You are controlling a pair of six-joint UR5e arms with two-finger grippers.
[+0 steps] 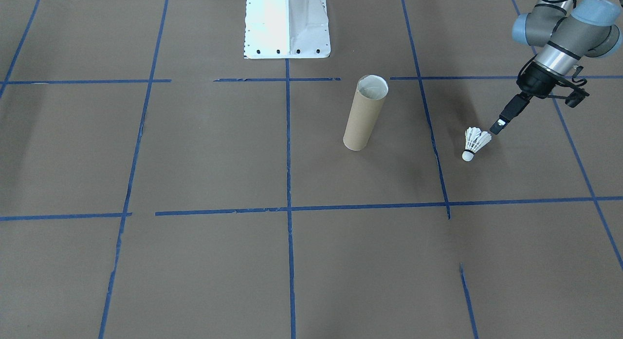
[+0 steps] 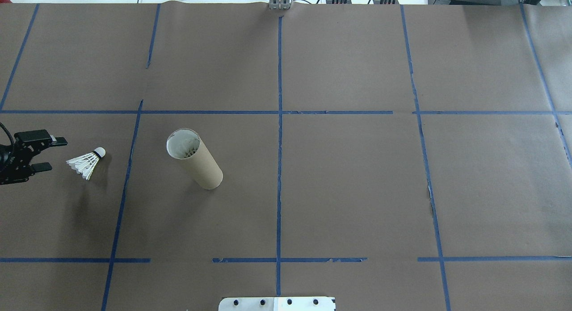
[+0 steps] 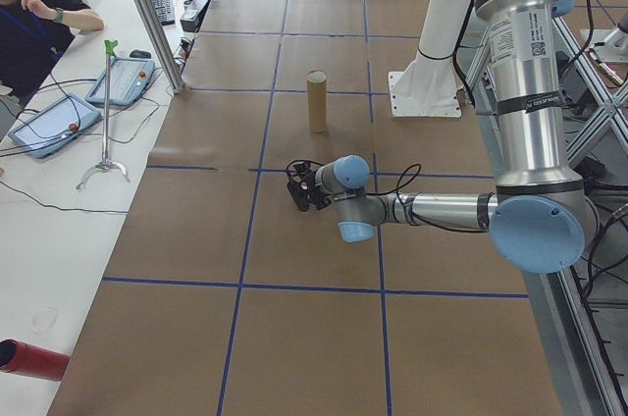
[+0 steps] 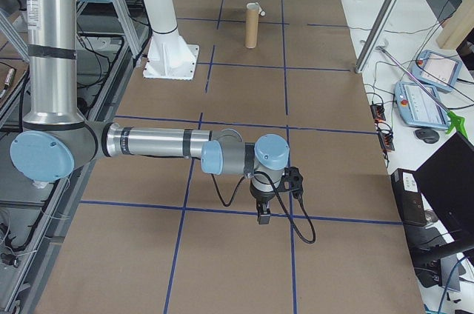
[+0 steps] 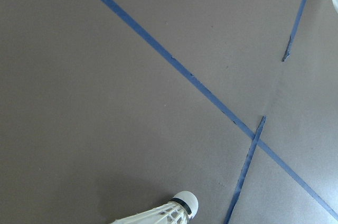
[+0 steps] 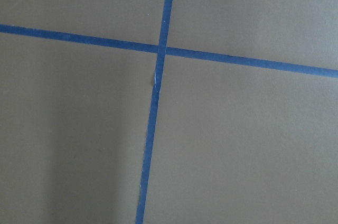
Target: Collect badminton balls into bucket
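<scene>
While the front view shows the left gripper [image 1: 497, 128] at right just touching the shuttlecock [image 1: 474, 142], overhead its jaws gape empty at far left, tube [image 2: 195, 159] mid-left. Right gripper: empty. I'd slide around the feathers, squeezing gently.

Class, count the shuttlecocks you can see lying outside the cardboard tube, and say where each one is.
1. The shuttlecock lies on the table just ahead of the left gripper, apart from the upright tube. Feathers seem to show inside the tube's mouth, so more may sit hidden there.
</scene>
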